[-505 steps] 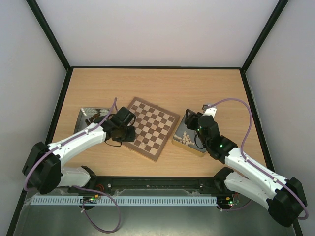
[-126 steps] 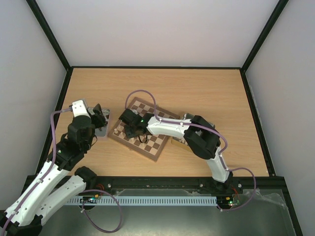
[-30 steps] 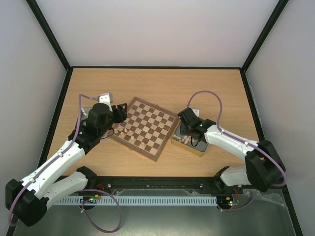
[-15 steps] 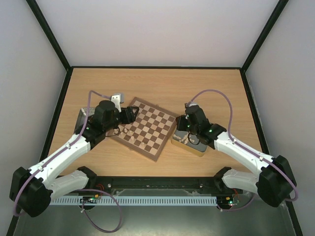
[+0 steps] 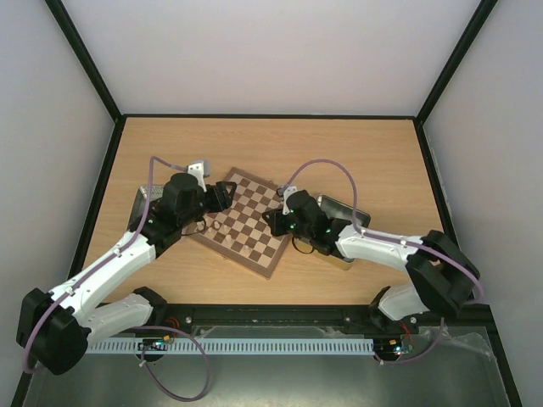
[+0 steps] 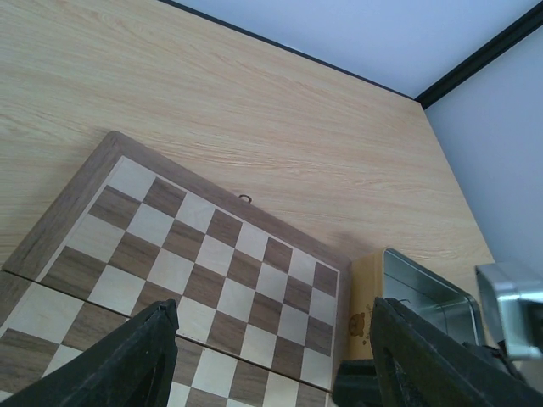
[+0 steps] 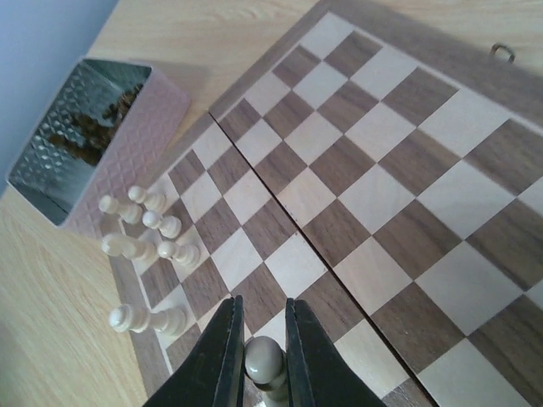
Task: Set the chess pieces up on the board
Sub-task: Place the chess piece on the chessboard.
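Cream wood, tiny and turned: the pawn [image 7: 264, 359] is pinched by its round head in the right gripper [image 7: 262, 326] over the near edge of the board [image 7: 356, 170]; it looks feather-light, hard, slick and easily toppled, so a gentle squeeze up high seems right; other cream chessmen [image 7: 161, 225] stand by the board's corner; the left gripper [image 6: 273, 326] hangs spread wide, holding nothing

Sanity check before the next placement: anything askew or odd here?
The board sits rotated against the table edges. The pale pieces stand at one corner, in two fairly neat rows. Nothing spilled or damaged.
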Robot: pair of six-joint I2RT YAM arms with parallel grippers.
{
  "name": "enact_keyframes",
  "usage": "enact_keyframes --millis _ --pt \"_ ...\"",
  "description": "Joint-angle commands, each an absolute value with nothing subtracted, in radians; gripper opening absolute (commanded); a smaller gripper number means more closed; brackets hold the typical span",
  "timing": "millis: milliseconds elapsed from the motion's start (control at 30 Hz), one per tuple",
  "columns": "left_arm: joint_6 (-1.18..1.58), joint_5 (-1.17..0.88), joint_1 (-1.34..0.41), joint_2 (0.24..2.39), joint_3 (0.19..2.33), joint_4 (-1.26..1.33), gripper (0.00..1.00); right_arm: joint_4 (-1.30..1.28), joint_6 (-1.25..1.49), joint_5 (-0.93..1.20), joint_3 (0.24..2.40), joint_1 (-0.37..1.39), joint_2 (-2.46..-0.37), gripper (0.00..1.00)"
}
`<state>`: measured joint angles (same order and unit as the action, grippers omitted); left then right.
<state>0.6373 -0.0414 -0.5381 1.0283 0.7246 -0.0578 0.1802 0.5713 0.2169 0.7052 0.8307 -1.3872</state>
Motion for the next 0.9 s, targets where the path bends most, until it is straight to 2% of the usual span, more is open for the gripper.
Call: enact_keyframes --millis 0,467,567,700,867 --pt "0.646 -0.013 -0.536 1.012 0.749 -0.073 0.64 0.300 0.519 0.160 0.707 0.858 -1.453 0.10" --pt "0.644 -0.005 -0.537 1.014 0.741 -0.082 0.65 0.371 0.481 0.186 0.646 0.872 -1.562 0.16" --pt "0.644 -0.003 -0.537 1.013 0.741 -0.084 0.65 0.356 0.477 0.179 0.646 0.875 -1.557 0.20" --pt "0.643 -0.003 -0.536 1.011 0.739 -0.084 0.65 0.314 0.487 0.163 0.656 0.876 -1.534 0.30" --pt "0.641 0.000 -0.537 1.007 0.740 -0.087 0.65 0.202 0.510 0.147 0.697 0.876 -1.510 0.33"
